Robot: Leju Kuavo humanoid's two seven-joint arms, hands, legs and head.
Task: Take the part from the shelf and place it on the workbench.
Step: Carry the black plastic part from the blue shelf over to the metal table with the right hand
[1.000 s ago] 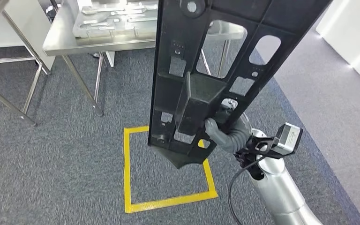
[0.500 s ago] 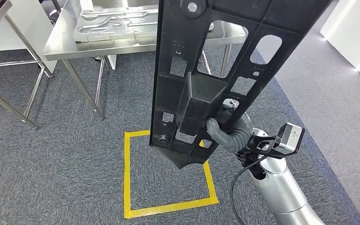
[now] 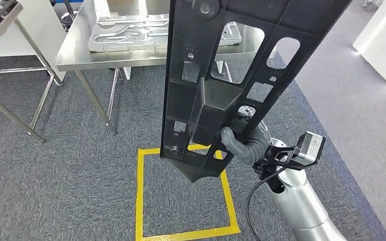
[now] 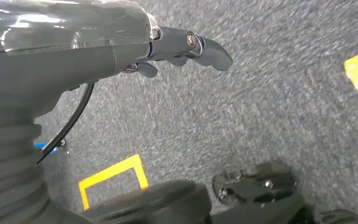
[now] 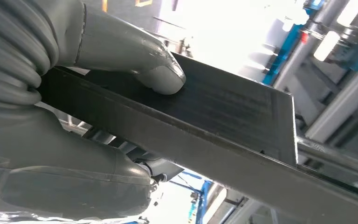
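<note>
From the head view I see the right robot hand (image 3: 238, 138) gripping the long black plastic panel with cut-out windows and a raised block at its middle (image 3: 221, 60). The hand grips it at the lower edge of that block, and the panel stands nearly upright in front of the camera, its pointed lower end hanging over the yellow tape square on the grey carpet (image 3: 140, 201). In the right wrist view the thick grey thumb (image 5: 161, 74) presses flat on the dark face of the panel (image 5: 223, 116), with the rest of the right robot hand (image 5: 74, 140) wrapped under its edge, so I read it as a firm hold on the part.

The left robot hand (image 4: 186, 46) hangs over the grey carpet (image 4: 270, 107) in its own wrist view; its dark fingers are slightly curled and apart, and nothing is in them.

Beyond the panel stands the stainless steel surface on thin metal legs (image 3: 80, 52), carrying a pressed silver metal sheet part (image 3: 125, 32) on its top. The panel is held in the air well short of that surface, not touching it. A second metal-framed stand (image 3: 10, 113) sits to the left of the surface. A white wall block (image 3: 382, 45) rises at the far right.
</note>
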